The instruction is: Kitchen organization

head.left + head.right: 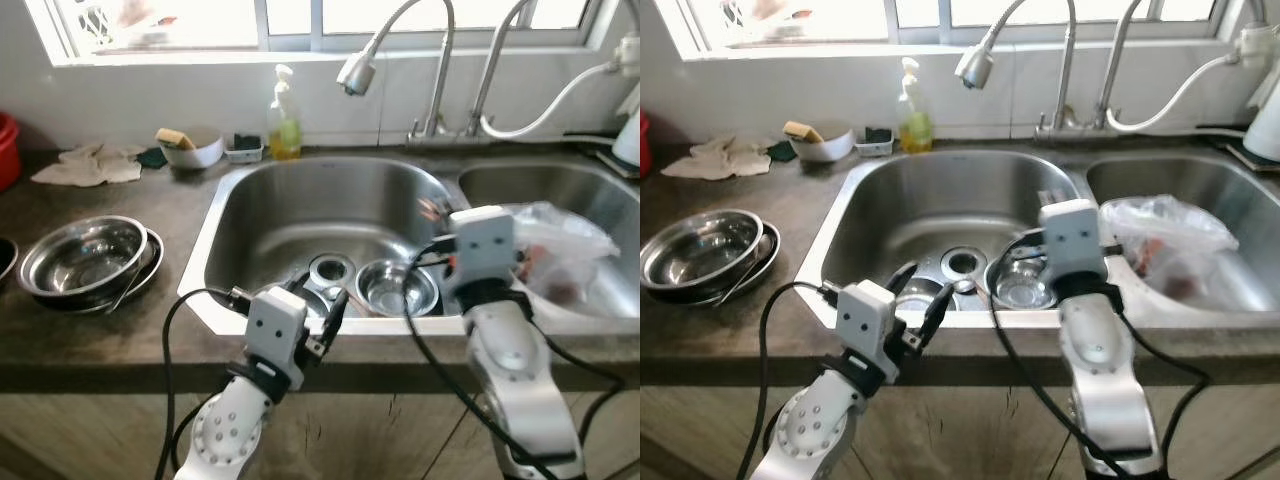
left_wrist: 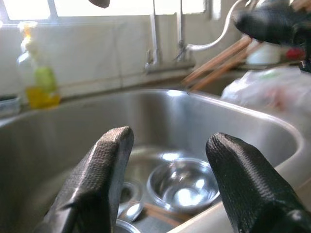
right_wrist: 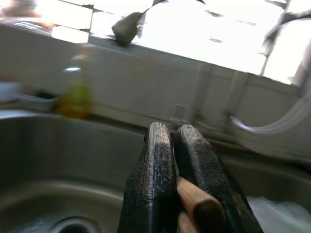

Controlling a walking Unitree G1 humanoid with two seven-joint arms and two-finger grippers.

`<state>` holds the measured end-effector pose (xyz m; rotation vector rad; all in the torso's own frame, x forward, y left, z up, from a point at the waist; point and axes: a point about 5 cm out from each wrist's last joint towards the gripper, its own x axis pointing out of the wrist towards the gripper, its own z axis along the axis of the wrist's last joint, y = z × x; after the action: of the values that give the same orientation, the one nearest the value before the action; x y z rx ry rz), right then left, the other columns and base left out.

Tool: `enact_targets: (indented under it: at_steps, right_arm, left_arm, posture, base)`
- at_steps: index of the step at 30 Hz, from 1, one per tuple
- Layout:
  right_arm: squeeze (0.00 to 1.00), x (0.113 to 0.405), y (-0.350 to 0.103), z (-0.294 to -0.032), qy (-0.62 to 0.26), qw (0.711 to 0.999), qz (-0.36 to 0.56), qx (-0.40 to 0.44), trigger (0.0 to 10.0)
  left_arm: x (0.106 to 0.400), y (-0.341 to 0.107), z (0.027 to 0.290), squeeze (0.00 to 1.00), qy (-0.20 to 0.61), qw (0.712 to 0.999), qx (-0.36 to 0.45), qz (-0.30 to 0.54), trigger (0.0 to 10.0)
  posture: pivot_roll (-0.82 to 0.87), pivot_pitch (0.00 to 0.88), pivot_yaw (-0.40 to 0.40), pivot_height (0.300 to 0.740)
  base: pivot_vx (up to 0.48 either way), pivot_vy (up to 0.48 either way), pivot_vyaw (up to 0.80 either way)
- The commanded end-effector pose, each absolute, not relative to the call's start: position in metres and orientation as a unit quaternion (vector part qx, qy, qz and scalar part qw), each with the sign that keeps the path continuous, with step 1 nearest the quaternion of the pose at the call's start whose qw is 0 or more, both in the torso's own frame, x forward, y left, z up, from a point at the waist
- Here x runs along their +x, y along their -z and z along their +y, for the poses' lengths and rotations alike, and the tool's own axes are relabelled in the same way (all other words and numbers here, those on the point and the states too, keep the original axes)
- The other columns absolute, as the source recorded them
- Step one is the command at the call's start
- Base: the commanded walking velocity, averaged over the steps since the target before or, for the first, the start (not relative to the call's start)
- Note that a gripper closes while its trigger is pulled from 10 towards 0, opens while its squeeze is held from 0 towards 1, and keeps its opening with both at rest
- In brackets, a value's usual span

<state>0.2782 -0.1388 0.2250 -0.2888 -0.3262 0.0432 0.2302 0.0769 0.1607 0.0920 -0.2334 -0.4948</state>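
Observation:
A steel double sink (image 1: 215, 225) lies before me. A small steel bowl (image 1: 397, 287) sits on the floor of its left basin beside the drain (image 1: 330, 268). My left gripper (image 1: 318, 312) hovers open over the basin's front rim, with nothing between its fingers; the left wrist view has the bowl (image 2: 183, 184) just beyond them. My right gripper (image 3: 170, 133) is held above the basin, to the right of the bowl. It is shut on wooden chopsticks (image 3: 199, 206), whose tips (image 1: 430, 208) point toward the back of the sink.
A clear plastic bag (image 1: 560, 245) with food lies in the right basin. Stacked steel bowls (image 1: 85, 258) rest on the dark counter at left. Behind them are a cloth (image 1: 90, 165), a white bowl with a sponge (image 1: 192, 148) and a soap bottle (image 1: 284, 120). A faucet head (image 1: 356, 72) overhangs the sink.

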Motion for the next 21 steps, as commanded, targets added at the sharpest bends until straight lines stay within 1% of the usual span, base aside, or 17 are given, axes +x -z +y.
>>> enact_targets:
  at_steps: [1,3,6,9,11,13,14,16,19,21]
  right_arm:
    - [0.0,0.284,-0.226,-0.133,-0.027,0.975,-0.148,-0.166,10.0]
    - [0.0,0.288,-0.225,-0.131,-0.028,0.978,-0.139,-0.15,10.0]
    - [0.0,0.296,-0.223,-0.137,-0.026,0.984,-0.125,-0.122,10.0]
    - [0.0,0.301,-0.222,-0.141,-0.026,0.986,-0.113,-0.12,10.0]
    - [0.0,0.309,-0.219,-0.147,-0.027,0.99,-0.083,-0.113,10.0]
    - [0.0,0.31,-0.219,-0.147,-0.028,0.99,-0.081,-0.113,10.0]
    - [0.0,0.32,-0.216,-0.149,-0.035,0.992,-0.062,-0.101,10.0]
    - [0.0,0.329,-0.212,-0.151,-0.045,0.994,-0.04,-0.096,10.0]
    - [0.0,0.334,-0.211,-0.15,-0.053,0.994,-0.032,-0.091,10.0]
    - [0.0,0.345,-0.209,-0.146,-0.074,0.993,-0.01,-0.09,10.0]
  left_arm:
    - [0.229,-0.162,0.08,0.0,0.237,0.963,0.044,-0.117,10.0]
    - [0.228,-0.162,0.08,0.0,0.237,0.964,0.049,-0.113,10.0]
    - [0.228,-0.162,0.078,0.0,0.238,0.964,0.05,-0.108,10.0]
    - [0.228,-0.162,0.077,0.0,0.239,0.964,0.05,-0.108,10.0]
    - [0.227,-0.161,0.076,0.0,0.241,0.964,0.046,-0.105,10.0]
    - [0.226,-0.16,0.076,0.0,0.241,0.964,0.046,-0.105,10.0]
    - [0.225,-0.16,0.076,0.0,0.241,0.964,0.045,-0.103,10.0]
    - [0.223,-0.159,0.076,0.0,0.241,0.964,0.046,-0.102,10.0]
    - [0.223,-0.16,0.075,0.0,0.242,0.964,0.045,-0.101,10.0]
    - [0.22,-0.16,0.076,0.0,0.24,0.965,0.046,-0.099,10.0]
  posture:
    - [0.15,0.052,-0.024,0.74]
    - [0.15,0.053,-0.024,0.74]
    - [0.15,0.054,-0.028,0.74]
    - [0.15,0.057,-0.031,0.74]
    - [0.15,0.062,-0.032,0.74]
    - [0.15,0.062,-0.032,0.74]
    - [0.16,0.072,-0.034,0.74]
    - [0.16,0.078,-0.036,0.74]
    - [0.16,0.084,-0.04,0.74]
    - [0.17,0.096,-0.045,0.74]
  base:
    - [0.0,0.0,0.8]
    - [0.0,0.0,0.0]
    - [0.0,0.0,0.0]
    - [0.0,0.0,0.0]
    - [0.0,0.0,0.0]
    - [0.0,0.0,0.0]
    - [0.0,0.0,0.0]
    - [0.0,0.0,0.0]
    - [0.0,0.0,0.0]
    - [0.0,0.0,0.0]
